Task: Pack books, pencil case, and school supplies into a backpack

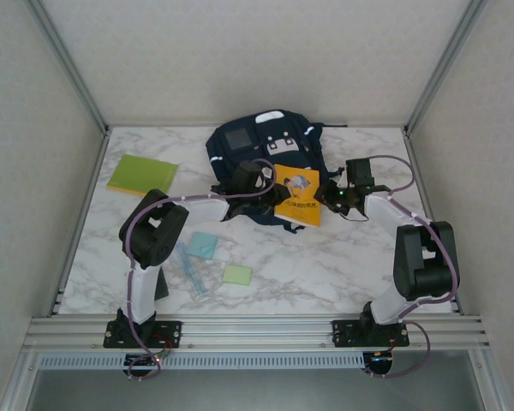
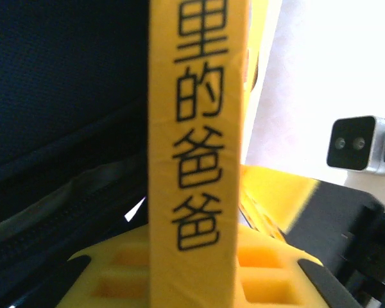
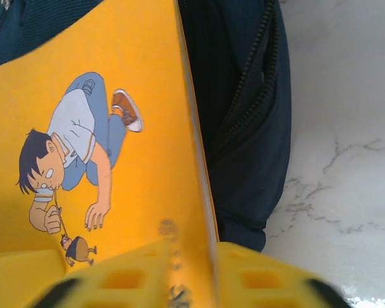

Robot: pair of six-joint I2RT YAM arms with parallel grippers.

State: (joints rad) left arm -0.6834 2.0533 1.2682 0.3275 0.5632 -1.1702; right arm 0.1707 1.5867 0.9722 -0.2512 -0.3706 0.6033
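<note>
The orange-yellow book hangs over the navy backpack between both grippers. My left gripper is shut on its spine, and both yellow fingers press against it. My right gripper stands open around the book's opposite edge, its jaws wider than the book is thick. The yellow-green book lies flat at the back left. A light-blue pad, a pale-green pad and translucent sticks lie in front of the left arm. The pencil case is out of view.
The backpack's dark zipped opening lies right beside the book's edge. Bare marble table stretches in front of the backpack and to its right. Metal frame posts and white walls enclose the table.
</note>
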